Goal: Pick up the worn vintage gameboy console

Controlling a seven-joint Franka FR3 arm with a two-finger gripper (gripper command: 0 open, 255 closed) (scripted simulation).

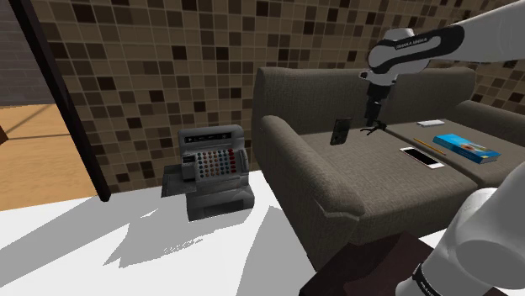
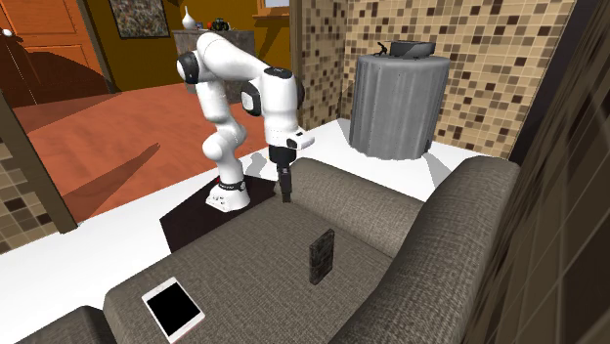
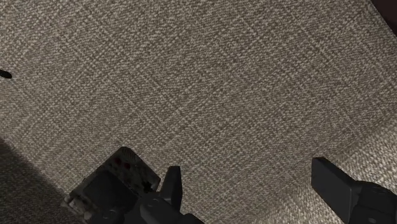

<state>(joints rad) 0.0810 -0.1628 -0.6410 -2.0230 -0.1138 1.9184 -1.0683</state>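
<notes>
Brown mosaic tiles covered the wall (image 1: pixel 151 59) behind a large sofa (image 1: pixel 370 185) upholstered in coarse grey-brown weave, which stood on a white floor (image 1: pixel 101 244). From its dark stand (image 2: pixel 191 223) beside the sofa's arm end, the white arm (image 2: pixel 230 68) bent up and over the seat's front edge, with its hand pointing down at the seat. In the second exterior view a ribbed grey cylinder (image 2: pixel 398 103) stood by the tiled wall behind the sofa. In the shoulder view a grey cash register (image 1: pixel 212 164) sat on the floor against the wall, off the sofa's end.

On the seat cushion lay a white-edged tablet (image 2: pixel 173 308) with a black screen, flat, and near it a flat blue book (image 1: pixel 465 148).

The gameboy (image 2: pixel 321 256), dark and mottled, stood on its short end on the seat, on the far side of the gripper from the tablet. Its long axis ran nearly vertical, and one broad face was turned toward the second exterior camera.

The gripper (image 1: pixel 374 129) hung just above the cushion close beside the console. Its fingers (image 3: pixel 173 184) were spread wide with only bare fabric between them. In the wrist view the console sat outside one finger, not within the gap.
</notes>
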